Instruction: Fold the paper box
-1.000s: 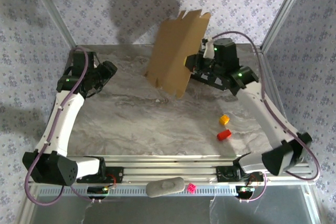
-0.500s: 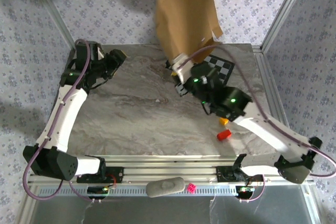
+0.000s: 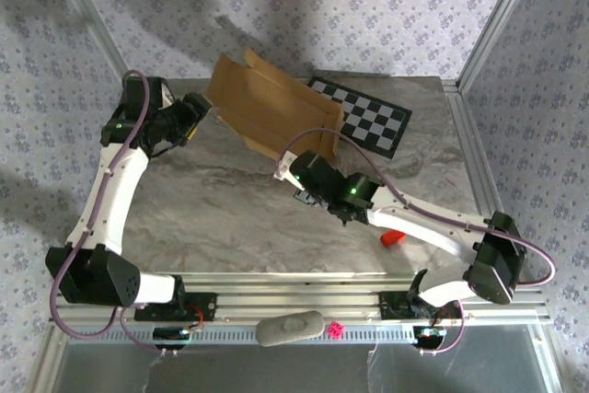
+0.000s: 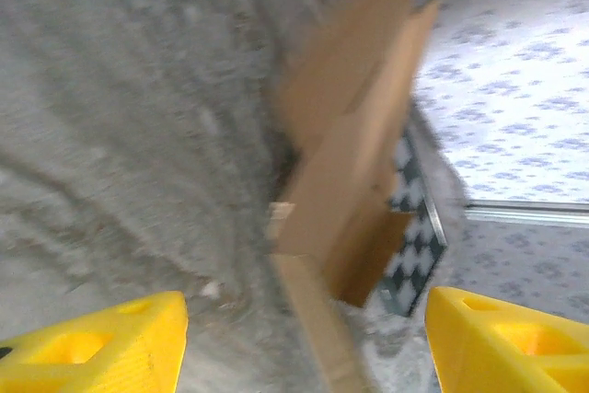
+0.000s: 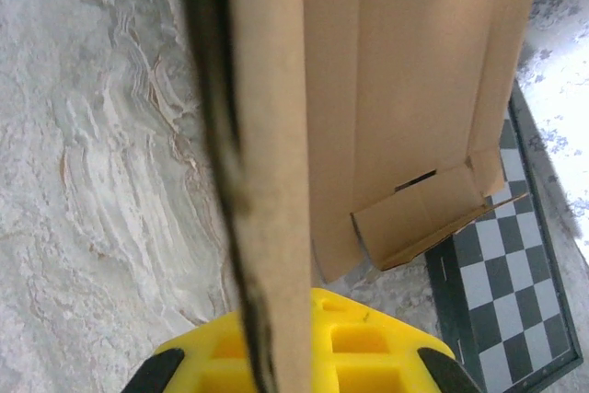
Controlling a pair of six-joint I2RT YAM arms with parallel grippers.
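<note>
Since half a second ago my right arm has swung the paper box point(image 3: 276, 108) down from high above the far edge, and the sheet now slants low over the far middle of the table point(image 3: 212, 200). The right gripper point(image 3: 293, 165) is clamped on the box's near edge. In the right wrist view a cardboard edge runs straight down between the yellow fingers point(image 5: 368, 342), with the rest of the sheet and a small folded flap spreading away beyond it. The left gripper point(image 3: 201, 109) sits just beside the box's left end, apart from it, its fingertips point(image 4: 101, 338) spread wide and holding nothing. The left wrist view looks along the sheet nearly edge-on and blurred, with creased panels rising off the marble, something the overhead camera flattens out. I cannot tell whether the box's lower edge touches the table. From overhead, the box's right end covers the near-left corner of the checkered board point(image 3: 368, 120), which lies flat at the far right; the right wrist view shows that board behind the flap. Bare marble lies in front of the box, toward the left arm's base. On the right, the stretched right arm crosses the near half, with a red block point(image 3: 393, 237) just beside its forearm.
</note>
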